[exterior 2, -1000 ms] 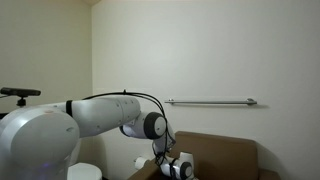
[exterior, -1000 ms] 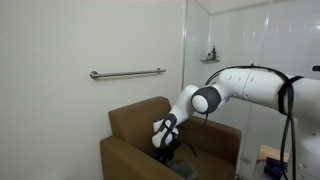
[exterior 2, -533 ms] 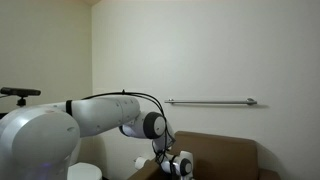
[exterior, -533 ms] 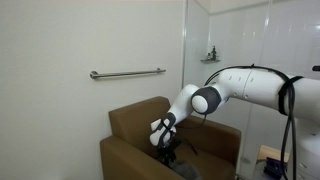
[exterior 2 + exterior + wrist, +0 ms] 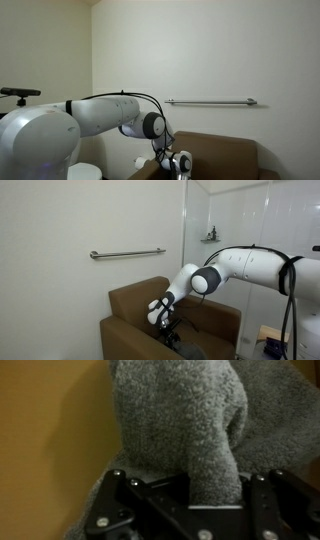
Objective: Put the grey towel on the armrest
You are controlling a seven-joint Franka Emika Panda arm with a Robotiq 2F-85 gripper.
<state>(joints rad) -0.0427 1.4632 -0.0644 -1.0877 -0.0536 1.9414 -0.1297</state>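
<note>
The grey towel (image 5: pixel 190 420) fills the wrist view, bunched up against the brown chair fabric (image 5: pixel 45 430). My gripper (image 5: pixel 213 495) is shut on a fold of the towel that rises between the fingers. In an exterior view the gripper (image 5: pixel 163 323) is low over the seat of the brown armchair (image 5: pixel 135 305), with a dark bit of towel (image 5: pixel 185 348) on the seat below it. The near armrest (image 5: pixel 125 338) lies just beside the gripper. In an exterior view the gripper (image 5: pixel 178 165) sits at the frame's bottom edge by the chair back (image 5: pixel 225 155).
A metal grab bar (image 5: pixel 127 253) is fixed to the wall above the chair; it also shows in an exterior view (image 5: pixel 210 101). A small shelf with an object (image 5: pixel 210 236) hangs on the tiled wall. A white round object (image 5: pixel 85 171) stands beside the chair.
The gripper has shifted slightly toward the near armrest and closed on the towel. The arm's pose is otherwise nearly the same.
</note>
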